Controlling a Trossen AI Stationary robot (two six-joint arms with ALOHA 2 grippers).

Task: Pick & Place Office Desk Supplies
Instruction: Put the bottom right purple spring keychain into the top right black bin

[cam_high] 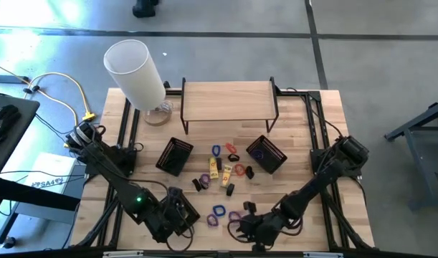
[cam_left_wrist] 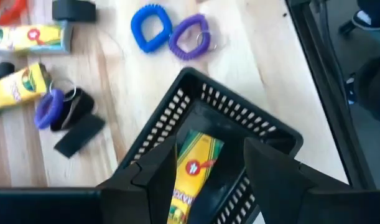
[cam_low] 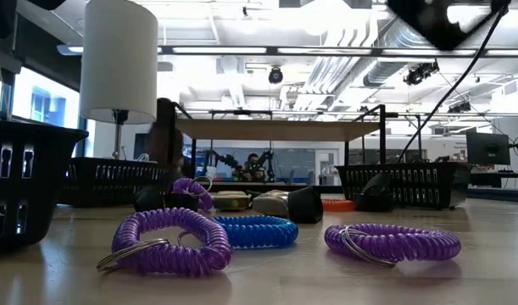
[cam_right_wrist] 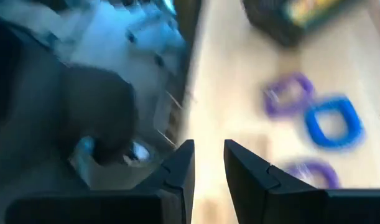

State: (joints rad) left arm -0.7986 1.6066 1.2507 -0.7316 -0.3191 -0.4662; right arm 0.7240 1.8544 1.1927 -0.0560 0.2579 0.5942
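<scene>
Yellow rectangular crayon packet (cam_left_wrist: 193,171) sits below the left gripper (cam_left_wrist: 205,180) fingers, inside the black plastic mesh basket (cam_left_wrist: 239,115). Fingers look part-open; they don't grip it. Left arm is low at table's near-left edge. Right gripper (cam_right_wrist: 208,165), near edge too, has narrow-gapped fingers, nothing btwn them; purple and blue coil bands (cam_right_wrist: 329,121) lie ahead.

I see my two arms as dark, jointed black links, the left arm (cam_high: 129,188) showing a small green light, each end effector ending in two angular black fingers.
</scene>
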